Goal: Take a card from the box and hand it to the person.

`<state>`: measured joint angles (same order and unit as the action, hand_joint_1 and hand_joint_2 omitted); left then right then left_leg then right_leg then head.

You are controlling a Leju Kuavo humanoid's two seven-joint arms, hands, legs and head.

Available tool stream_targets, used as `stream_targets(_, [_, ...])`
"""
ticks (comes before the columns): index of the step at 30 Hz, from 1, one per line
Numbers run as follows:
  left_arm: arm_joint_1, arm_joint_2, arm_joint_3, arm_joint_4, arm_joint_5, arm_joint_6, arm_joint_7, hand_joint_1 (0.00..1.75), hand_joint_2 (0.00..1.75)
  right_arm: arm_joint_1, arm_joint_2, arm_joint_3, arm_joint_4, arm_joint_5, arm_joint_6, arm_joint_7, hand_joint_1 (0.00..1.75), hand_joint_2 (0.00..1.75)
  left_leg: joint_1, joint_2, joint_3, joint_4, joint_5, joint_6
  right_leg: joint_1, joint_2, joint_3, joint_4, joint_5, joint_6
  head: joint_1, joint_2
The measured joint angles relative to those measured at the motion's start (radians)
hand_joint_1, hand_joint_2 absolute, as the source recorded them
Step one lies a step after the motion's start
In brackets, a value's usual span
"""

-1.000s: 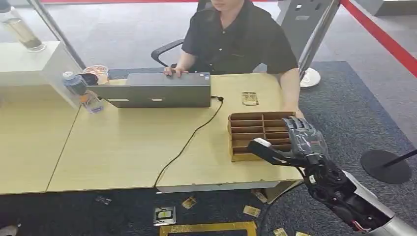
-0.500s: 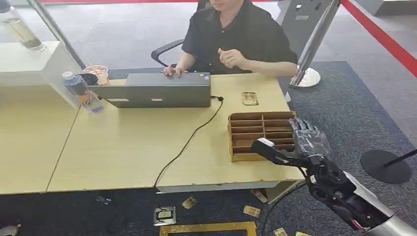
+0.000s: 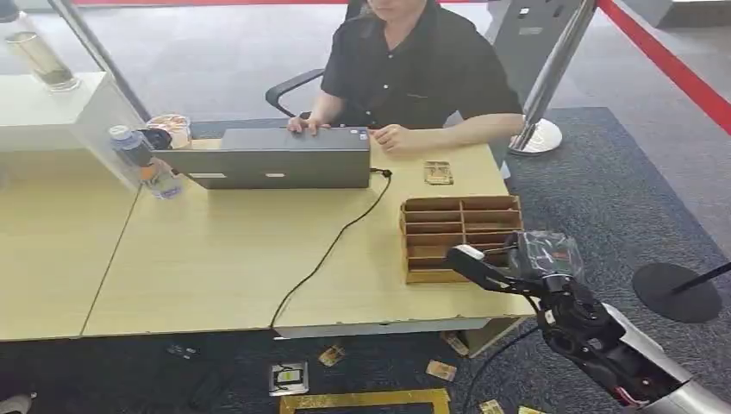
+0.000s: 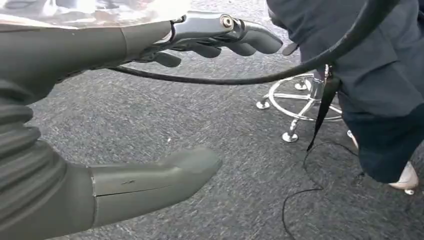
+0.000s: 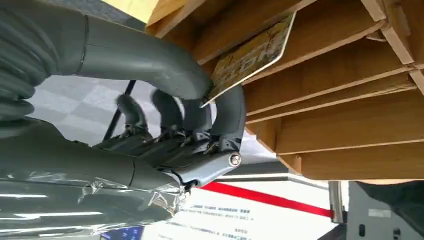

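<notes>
— Cardboard first: where does the brown slotted card box (image 3: 459, 235) sit?

— Right of centre in the head view, on the pale wooden bench (image 3: 215, 259), near its front right corner. The robot's right hand (image 3: 526, 259) is at the box's lower right corner, its black camera bracket reaching left along the front edge.

— Is that hand holding anything?

— Yes. In the right wrist view the thumb and a dark finger pinch the corner of a yellow printed card (image 5: 252, 55), which lies partly inside one wooden slot of the box (image 5: 350, 100). The other fingers (image 5: 170, 112) are curled beside it.

— And the left hand?

— The left hand (image 4: 150, 100) is seen over grey carpet, thumb and fingers apart, nothing between them.

— The person?

— A person in a black shirt (image 3: 414, 60) sits at the top centre of the head view, one hand on a grey laptop (image 3: 276, 158), the other resting on the bench beside it. A black cable (image 3: 332, 246) runs from the laptop to the bench's front edge. Another card (image 3: 438, 172) lies flat above the box, and a plastic bottle (image 3: 142, 159) stands at the laptop's left.
</notes>
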<state>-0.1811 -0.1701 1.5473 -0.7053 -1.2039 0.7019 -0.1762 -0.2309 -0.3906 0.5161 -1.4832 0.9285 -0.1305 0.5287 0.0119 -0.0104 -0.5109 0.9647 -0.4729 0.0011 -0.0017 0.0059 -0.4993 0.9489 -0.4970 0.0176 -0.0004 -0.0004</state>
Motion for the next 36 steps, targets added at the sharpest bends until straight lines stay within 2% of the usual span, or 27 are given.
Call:
stream_targets(7, [0.000,0.004,0.000,0.005,0.000,0.000,-0.006,0.00,1.75,0.010,-0.001,-0.004,0.000,0.023,0.005,0.017,1.75,1.75,0.000,0.000,0.000,0.000,0.000,0.000,0.000,0.000,0.000,0.000,0.000,0.000,0.000,0.000])
stream_targets(16, [0.000,0.005,0.000,0.006,0.000,0.000,0.024,0.00,1.75,0.010,-0.001,-0.005,-0.013,0.088,-0.002,0.013,1.75,1.75,0.000,0.000,0.000,0.000,0.000,0.000,0.000,0.000,0.000,0.000,0.000,0.000,-0.001,0.000])
stream_targets(25, [0.000,0.004,0.000,0.006,0.003,0.000,0.022,0.00,1.75,0.011,-0.001,-0.018,-0.123,0.184,-0.041,0.023,1.75,1.75,0.000,0.000,0.000,0.000,0.000,0.000,0.000,0.000,0.000,0.000,0.000,0.000,-0.001,0.000])
stream_targets(31, [0.000,0.000,0.000,0.006,0.003,0.000,0.023,0.00,1.75,0.019,-0.001,-0.030,-0.214,0.236,-0.080,0.011,1.75,1.75,0.000,0.000,0.000,0.000,0.000,0.000,0.000,0.000,0.000,0.000,0.000,0.000,0.000,0.000])
stream_targets(36, [0.000,-0.005,0.000,0.005,0.009,0.000,0.022,0.00,1.75,0.030,-0.001,-0.034,-0.276,0.270,-0.079,-0.006,1.75,1.75,0.000,0.000,0.000,0.000,0.000,0.000,0.000,0.000,0.000,0.000,0.000,0.000,0.000,0.000])
